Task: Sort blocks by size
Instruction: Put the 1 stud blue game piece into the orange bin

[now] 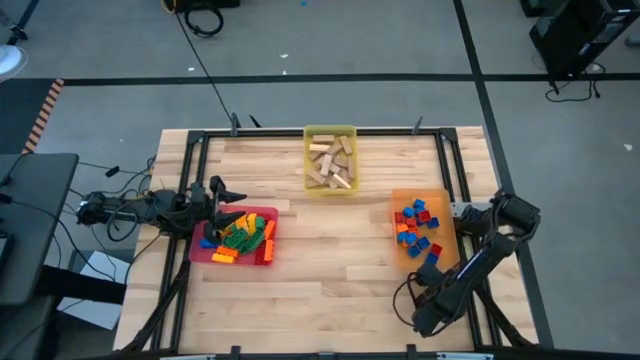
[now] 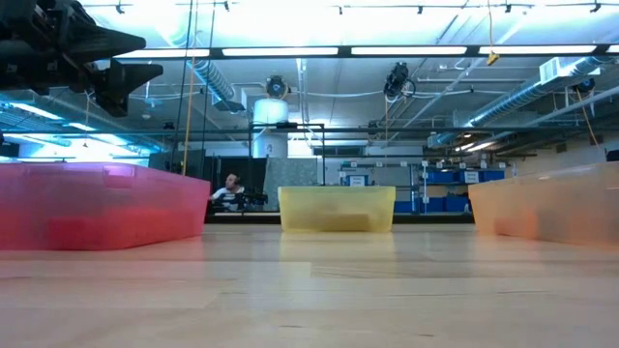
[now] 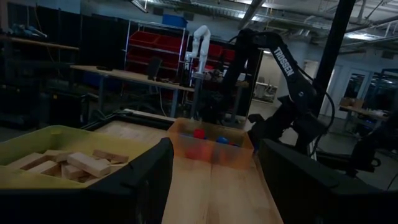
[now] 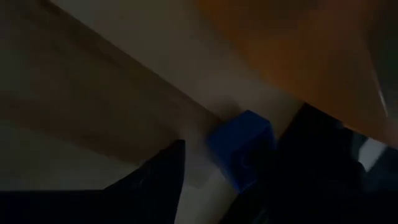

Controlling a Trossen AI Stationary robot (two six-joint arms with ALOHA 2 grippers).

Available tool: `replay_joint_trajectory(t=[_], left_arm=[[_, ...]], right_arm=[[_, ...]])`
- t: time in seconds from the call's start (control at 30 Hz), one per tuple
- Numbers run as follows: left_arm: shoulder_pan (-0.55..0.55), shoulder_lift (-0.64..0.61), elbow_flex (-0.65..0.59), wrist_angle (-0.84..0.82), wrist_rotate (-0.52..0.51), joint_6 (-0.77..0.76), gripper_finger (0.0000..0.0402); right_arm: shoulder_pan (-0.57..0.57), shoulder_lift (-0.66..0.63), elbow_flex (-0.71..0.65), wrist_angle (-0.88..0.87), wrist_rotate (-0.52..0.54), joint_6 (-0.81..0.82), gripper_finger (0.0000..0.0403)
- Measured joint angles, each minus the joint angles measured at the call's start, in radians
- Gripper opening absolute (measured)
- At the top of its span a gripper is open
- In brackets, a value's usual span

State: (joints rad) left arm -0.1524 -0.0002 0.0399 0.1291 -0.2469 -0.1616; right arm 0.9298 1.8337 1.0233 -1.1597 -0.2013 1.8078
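Lower right of the high view: your right tool [image 4: 230, 180], fingers apart, straddles a small blue block [image 4: 242, 146] on the surface beside the orange tray [image 1: 445, 225]. Closing off-centre could flick it away. It looks near-cubic; long axis unclear. Middle left, your left tool [image 1: 222, 195] waits open above the red tray [image 1: 270, 215].

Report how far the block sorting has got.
Nearly done: wooden blocks fill the yellow tray, long bricks the red tray, small bricks the orange tray. In hand: the right tool straddles a blue brick beside that tray. Left tool hovers open.
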Motion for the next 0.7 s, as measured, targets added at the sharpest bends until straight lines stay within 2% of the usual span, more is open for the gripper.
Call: replay_joint_trajectory(t=[0.37, 0.5, 0.7], left_arm=[[0.000, 0.000, 0.000, 0.000, 0.000, 0.000, 0.0245], [0.000, 0.000, 0.000, 0.000, 0.000, 0.000, 0.0245], [0.000, 0.000, 0.000, 0.000, 0.000, 0.000, 0.0245]], right_arm=[[-0.004, -0.112, 0.002, 0.221, 0.119, 0.016, 0.0193], [-0.004, -0.142, 0.002, 0.315, 0.205, 0.051, 0.0193], [-0.005, -0.199, 0.002, 0.337, 0.272, 0.111, 0.0203]])
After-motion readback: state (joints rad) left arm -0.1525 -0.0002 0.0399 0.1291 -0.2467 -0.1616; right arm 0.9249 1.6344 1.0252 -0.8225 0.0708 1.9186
